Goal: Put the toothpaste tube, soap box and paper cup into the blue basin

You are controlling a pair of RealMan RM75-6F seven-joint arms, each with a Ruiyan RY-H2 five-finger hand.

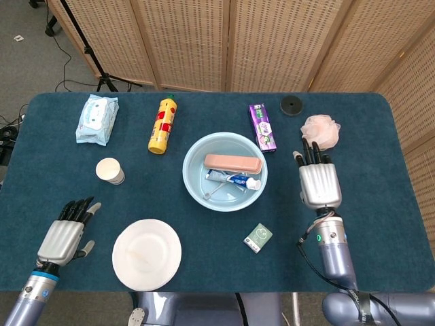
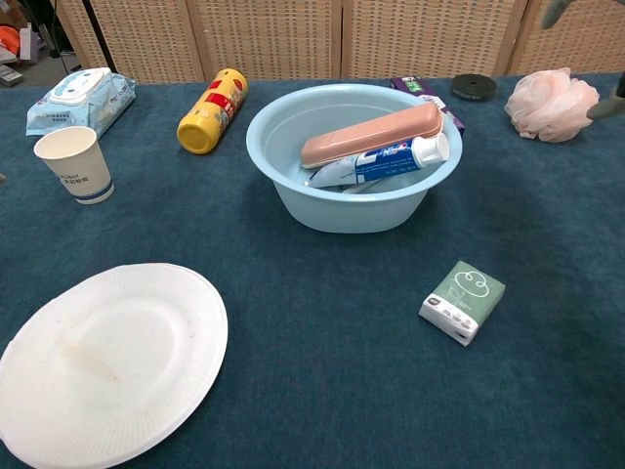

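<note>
The blue basin [image 1: 197, 151] stands mid-table, its wall [image 2: 342, 210] near in the chest view. Inside it the pink soap box [image 1: 233, 162] lies behind the white-and-blue toothpaste tube [image 1: 234, 179]; both also show as soap box [image 2: 371, 135] and tube [image 2: 383, 160]. The paper cup [image 1: 110, 170] stands upright on the cloth well left of the basin, also seen as cup [image 2: 75, 163]. My right hand [image 1: 318, 182] hovers right of the basin, fingers straight and apart, holding nothing. My left hand [image 1: 64, 234] is at the near left, below the cup, fingers extended and empty.
A wet-wipes pack [image 1: 97, 119], yellow bottle [image 1: 162, 125], purple box [image 1: 262, 126], black disc [image 1: 291, 105] and pink bath puff [image 1: 320, 131] line the far side. A white paper plate [image 1: 147, 254] and small green box [image 1: 258, 238] lie near the front edge.
</note>
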